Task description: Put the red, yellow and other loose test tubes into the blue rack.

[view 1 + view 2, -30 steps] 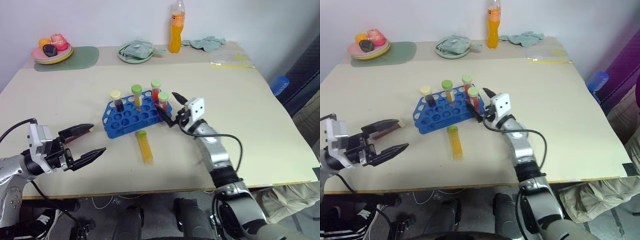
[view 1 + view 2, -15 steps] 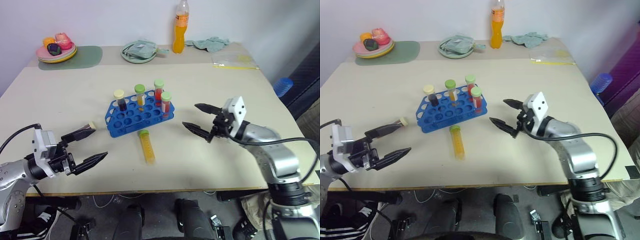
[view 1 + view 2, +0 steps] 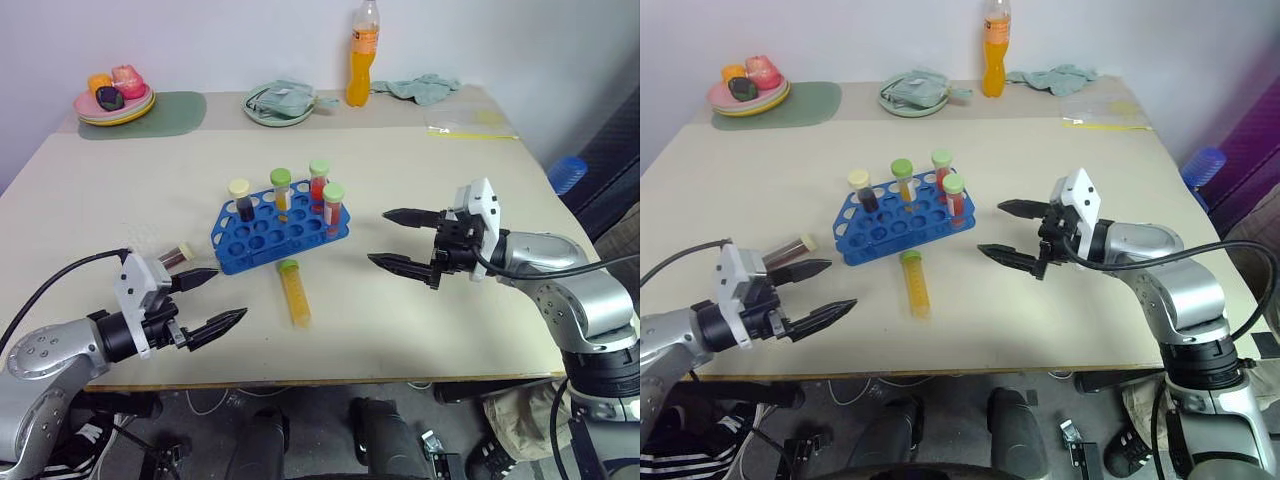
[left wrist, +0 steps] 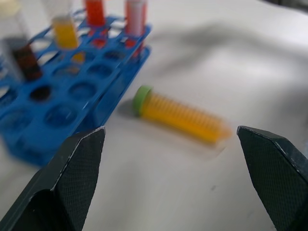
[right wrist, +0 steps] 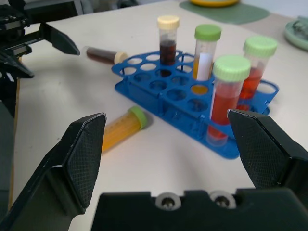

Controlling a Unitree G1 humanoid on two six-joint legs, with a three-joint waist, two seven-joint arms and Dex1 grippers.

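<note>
We find the blue rack (image 3: 279,227) at centre frame holding four capped tubes upright. A yellow tube (image 3: 293,292) lies loose just below it; a dark tube (image 3: 174,254) lies at lower left. The left gripper (image 3: 212,297) and right gripper (image 3: 397,239) both stand wide open, grasping nothing.
</note>
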